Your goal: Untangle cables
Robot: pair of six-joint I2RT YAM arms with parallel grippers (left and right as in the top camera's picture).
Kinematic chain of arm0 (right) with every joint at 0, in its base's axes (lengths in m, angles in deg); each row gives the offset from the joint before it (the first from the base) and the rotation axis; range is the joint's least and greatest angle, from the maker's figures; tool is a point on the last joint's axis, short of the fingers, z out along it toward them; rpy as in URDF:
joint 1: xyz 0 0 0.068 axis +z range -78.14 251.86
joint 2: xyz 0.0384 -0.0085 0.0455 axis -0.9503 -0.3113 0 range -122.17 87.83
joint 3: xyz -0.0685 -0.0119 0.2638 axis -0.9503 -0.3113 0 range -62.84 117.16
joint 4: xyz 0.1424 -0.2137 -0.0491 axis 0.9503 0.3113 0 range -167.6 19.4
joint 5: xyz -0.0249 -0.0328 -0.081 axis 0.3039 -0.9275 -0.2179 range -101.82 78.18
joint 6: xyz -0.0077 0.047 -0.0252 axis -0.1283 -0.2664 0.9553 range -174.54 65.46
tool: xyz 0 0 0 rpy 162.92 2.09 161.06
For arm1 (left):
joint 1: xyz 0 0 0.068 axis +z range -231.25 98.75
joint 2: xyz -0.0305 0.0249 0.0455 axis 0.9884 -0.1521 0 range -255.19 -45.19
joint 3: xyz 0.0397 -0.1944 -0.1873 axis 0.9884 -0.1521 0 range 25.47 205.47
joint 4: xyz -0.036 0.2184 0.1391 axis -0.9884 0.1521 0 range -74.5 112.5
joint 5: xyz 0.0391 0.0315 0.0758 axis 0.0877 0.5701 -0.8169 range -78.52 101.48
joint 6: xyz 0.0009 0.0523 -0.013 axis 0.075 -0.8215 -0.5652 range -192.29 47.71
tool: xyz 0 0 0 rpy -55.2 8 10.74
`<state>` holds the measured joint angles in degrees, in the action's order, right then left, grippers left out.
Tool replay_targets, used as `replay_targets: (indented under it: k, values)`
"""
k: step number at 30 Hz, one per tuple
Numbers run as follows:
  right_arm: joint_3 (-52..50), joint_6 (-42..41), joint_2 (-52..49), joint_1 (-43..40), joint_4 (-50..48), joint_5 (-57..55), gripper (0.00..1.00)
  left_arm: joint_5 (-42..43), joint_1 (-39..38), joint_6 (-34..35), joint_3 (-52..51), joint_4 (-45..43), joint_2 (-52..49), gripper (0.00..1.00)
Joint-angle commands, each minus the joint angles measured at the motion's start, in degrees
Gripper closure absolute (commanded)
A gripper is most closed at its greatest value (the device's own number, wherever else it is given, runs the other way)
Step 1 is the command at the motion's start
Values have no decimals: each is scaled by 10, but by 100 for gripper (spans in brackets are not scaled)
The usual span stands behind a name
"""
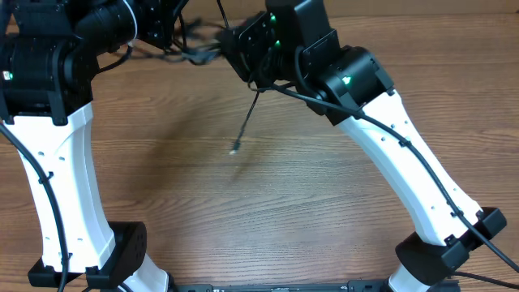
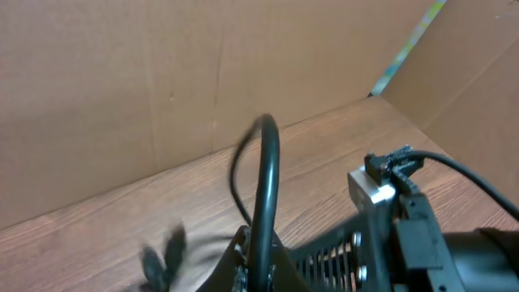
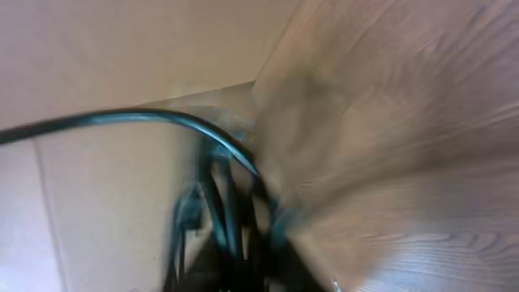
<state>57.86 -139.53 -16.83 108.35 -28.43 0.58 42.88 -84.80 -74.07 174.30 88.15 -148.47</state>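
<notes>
A bundle of black cables (image 1: 199, 50) hangs between my two grippers at the back of the table. My left gripper (image 1: 166, 32) is shut on a thick black cable (image 2: 265, 186) that rises from between its jaws (image 2: 263, 272). My right gripper (image 1: 243, 47) is shut on several black cables (image 3: 231, 219); that view is blurred. One thin cable (image 1: 250, 113) trails from the right gripper toward the table's middle and ends in a small plug (image 1: 236, 148). The right gripper body also shows in the left wrist view (image 2: 389, 211).
The wooden table (image 1: 243, 211) is bordered at the back by brown cardboard walls (image 2: 122, 89). Both arm bases stand at the front corners, left base (image 1: 122, 259) and right base (image 1: 438, 251).
</notes>
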Motion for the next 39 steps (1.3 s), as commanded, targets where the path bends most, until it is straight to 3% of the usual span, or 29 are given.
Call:
replay_targets:
  k: [1,6,13,16,23,27,29,30,31,32,39]
  values:
    - [-8,7,0,3,30,-45,96,-1,-2,6,2,-5,15,96]
    - [-8,97,0,-33,160,-210,96,-1,30,38,2,-5,43,96]
    - [-12,292,0,-207,184,-175,96,2,191,56,2,33,131,96]
    - [-14,331,0,-233,186,-151,96,9,207,50,2,46,137,96]
    - [-15,409,0,-137,193,-134,96,76,203,27,2,55,116,96]
    - [-16,563,-15,-51,214,-148,96,76,203,0,2,75,115,96]
    - [-24,596,-32,-35,220,-179,96,76,203,0,2,78,115,96]
    - [-31,598,-41,-29,219,-198,84,76,203,0,2,78,115,96]
    - [-42,597,-56,-26,217,-220,14,76,203,0,2,81,115,96]
    - [-50,597,-68,-25,216,-224,0,76,203,0,2,83,115,96]
    - [-90,596,-141,-28,216,-229,0,76,203,-25,2,104,115,96]
